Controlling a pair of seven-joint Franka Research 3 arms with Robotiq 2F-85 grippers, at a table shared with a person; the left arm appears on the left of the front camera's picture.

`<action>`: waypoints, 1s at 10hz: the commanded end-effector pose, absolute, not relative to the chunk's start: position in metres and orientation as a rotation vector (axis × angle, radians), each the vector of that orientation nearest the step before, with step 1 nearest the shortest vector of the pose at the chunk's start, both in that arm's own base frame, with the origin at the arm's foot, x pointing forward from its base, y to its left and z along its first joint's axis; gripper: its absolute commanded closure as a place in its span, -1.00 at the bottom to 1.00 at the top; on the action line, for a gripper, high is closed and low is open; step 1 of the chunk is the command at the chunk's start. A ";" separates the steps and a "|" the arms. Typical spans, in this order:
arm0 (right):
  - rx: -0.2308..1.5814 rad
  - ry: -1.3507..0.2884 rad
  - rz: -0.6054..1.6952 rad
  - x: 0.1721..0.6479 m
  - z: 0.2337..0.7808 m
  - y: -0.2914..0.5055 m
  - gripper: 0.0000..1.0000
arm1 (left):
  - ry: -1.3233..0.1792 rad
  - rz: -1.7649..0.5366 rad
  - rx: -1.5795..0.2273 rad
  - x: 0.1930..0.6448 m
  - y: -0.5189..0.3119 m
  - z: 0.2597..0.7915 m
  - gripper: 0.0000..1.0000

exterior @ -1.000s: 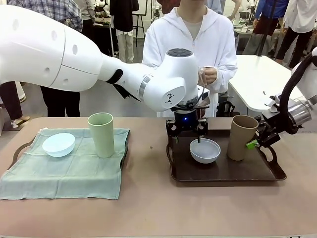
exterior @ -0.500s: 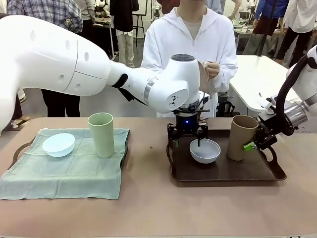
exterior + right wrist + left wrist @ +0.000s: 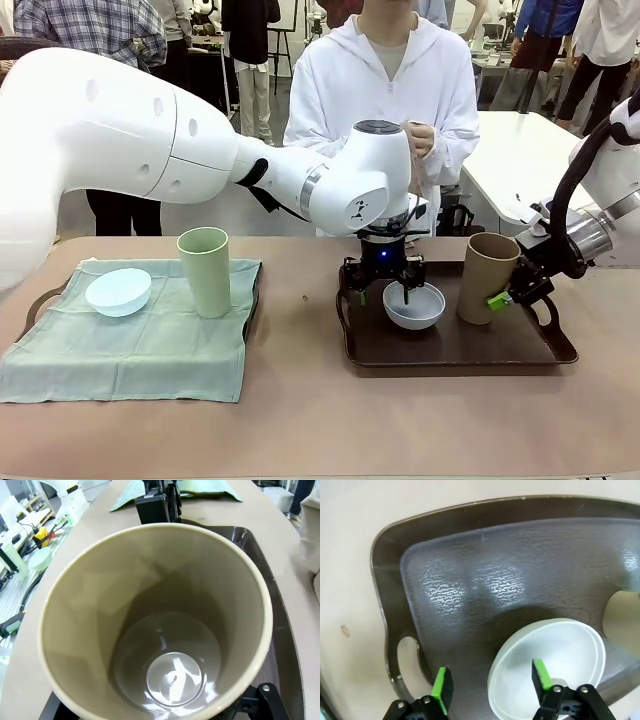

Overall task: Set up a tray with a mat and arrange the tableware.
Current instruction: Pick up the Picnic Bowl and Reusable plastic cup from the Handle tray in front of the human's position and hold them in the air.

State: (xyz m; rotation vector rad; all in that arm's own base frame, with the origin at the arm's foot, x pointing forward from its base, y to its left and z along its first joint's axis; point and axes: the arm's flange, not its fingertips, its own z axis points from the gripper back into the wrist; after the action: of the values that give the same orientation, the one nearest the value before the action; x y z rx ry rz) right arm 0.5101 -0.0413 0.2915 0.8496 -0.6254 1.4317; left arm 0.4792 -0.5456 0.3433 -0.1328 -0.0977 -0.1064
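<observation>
Front view: your left gripper (image 3: 383, 291) hangs open at the white-grey bowl (image 3: 418, 310) on the brown tray (image 3: 450, 350). Your right gripper (image 3: 508, 293) is beside the tan cup (image 3: 485, 272); you cannot tell if it grips. Left wrist view: one finger (image 3: 541, 674) is inside the bowl, one over bare tray. Right wrist view: the cup stands by the tray's rim.

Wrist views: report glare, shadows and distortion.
Left wrist view: pale glare patches on the brown tray; the white-grey bowl throws a dark shadow on it. Right wrist view: the wide lens swells the tan cup; a bright reflection sits at its bottom.
</observation>
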 end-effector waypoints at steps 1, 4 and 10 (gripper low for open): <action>0.852 -0.625 1.476 0.514 0.290 -0.043 0.20 | -0.084 -0.110 -0.122 0.481 -0.550 0.347 0.38; 0.848 -0.633 1.471 0.514 0.288 -0.045 1.00 | -0.082 -0.103 -0.120 0.480 -0.550 0.346 1.00; 0.852 -0.656 1.463 0.514 0.297 -0.053 0.56 | -0.048 -0.049 -0.084 0.479 -0.545 0.354 1.00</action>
State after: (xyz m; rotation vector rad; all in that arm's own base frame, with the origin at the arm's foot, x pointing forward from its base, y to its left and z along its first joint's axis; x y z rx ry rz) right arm 0.5127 -0.0487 0.2932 0.8441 -0.6362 1.4383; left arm 0.4800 -0.5459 0.3520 -0.1074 -0.0597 -0.0784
